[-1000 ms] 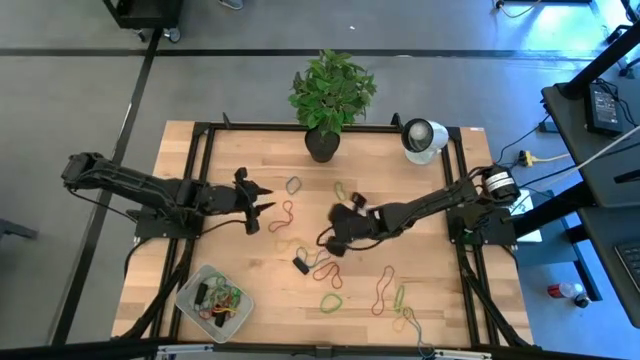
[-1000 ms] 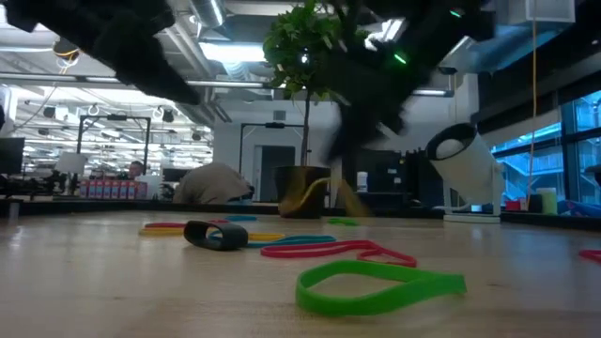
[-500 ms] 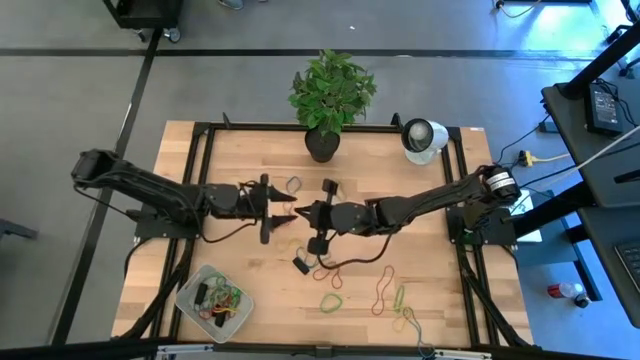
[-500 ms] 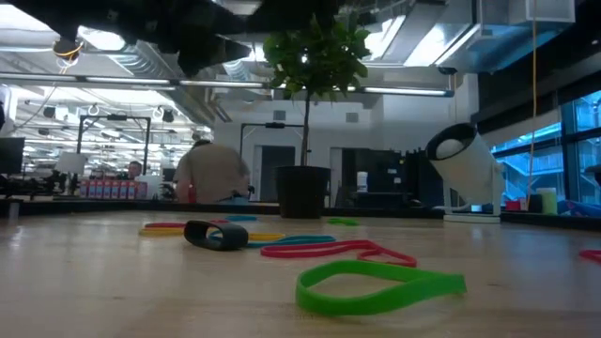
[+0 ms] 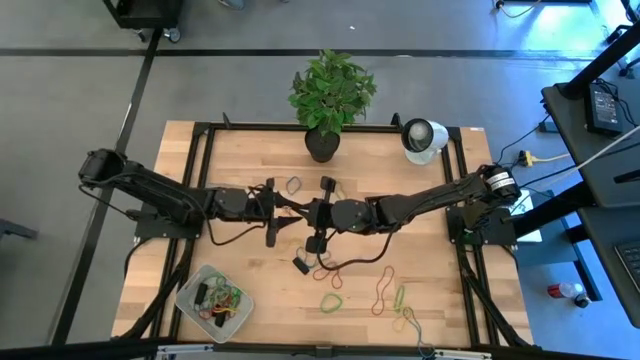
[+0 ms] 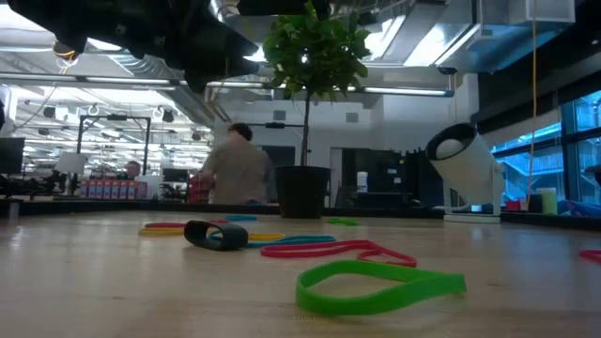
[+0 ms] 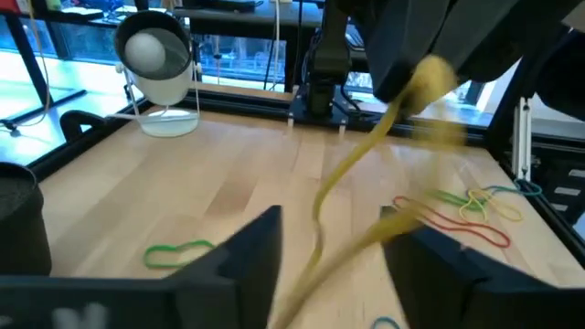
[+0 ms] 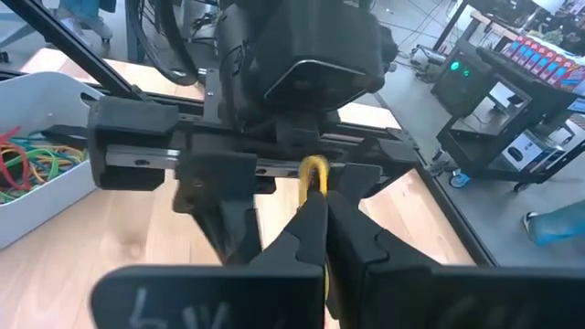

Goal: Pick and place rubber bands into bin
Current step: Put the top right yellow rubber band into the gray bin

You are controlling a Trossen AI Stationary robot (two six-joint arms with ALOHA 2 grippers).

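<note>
From above, the left gripper [image 5: 283, 207] and right gripper [image 5: 312, 212] meet nose to nose over the middle of the worktop [image 5: 420, 290]; the bin [image 5: 214, 297], already holding some bands, sits at the near left corner, on the left arm's side.

The low view shows loose rubber bands [image 6: 380, 286] lying flat (the left gripper's tips show at the top here).

In the left wrist view, the left jaws stand spread with a yellow band [image 7: 352, 196] hanging between them, its long axis running straight toward the right gripper.

In the right wrist view, the right jaws are pressed together, pinching that band's end.
</note>
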